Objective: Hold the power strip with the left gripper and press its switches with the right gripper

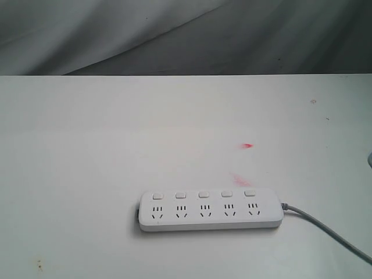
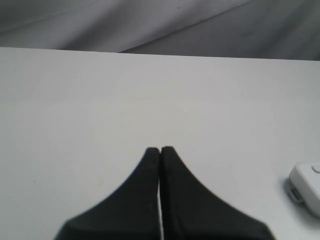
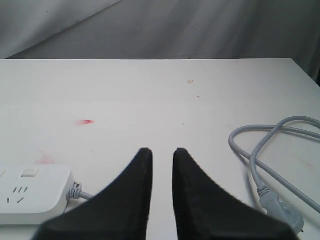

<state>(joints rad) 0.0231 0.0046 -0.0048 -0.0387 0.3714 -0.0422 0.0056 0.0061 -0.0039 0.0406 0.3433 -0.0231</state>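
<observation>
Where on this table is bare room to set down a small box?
Most free: the table left of and behind the power strip in the exterior view, up to the far edge, bearing only small red marks. Crowded: the right side, where the grey cord loops toward its plug.

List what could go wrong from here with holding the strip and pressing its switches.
1. The power strip lies loose on the table, unheld; a press on the switches could slide it.
2. The left pincer is shut, so it may shove the strip's end instead of gripping it.
3. The grey cord loops beside the right pincer and might snag it.
</observation>
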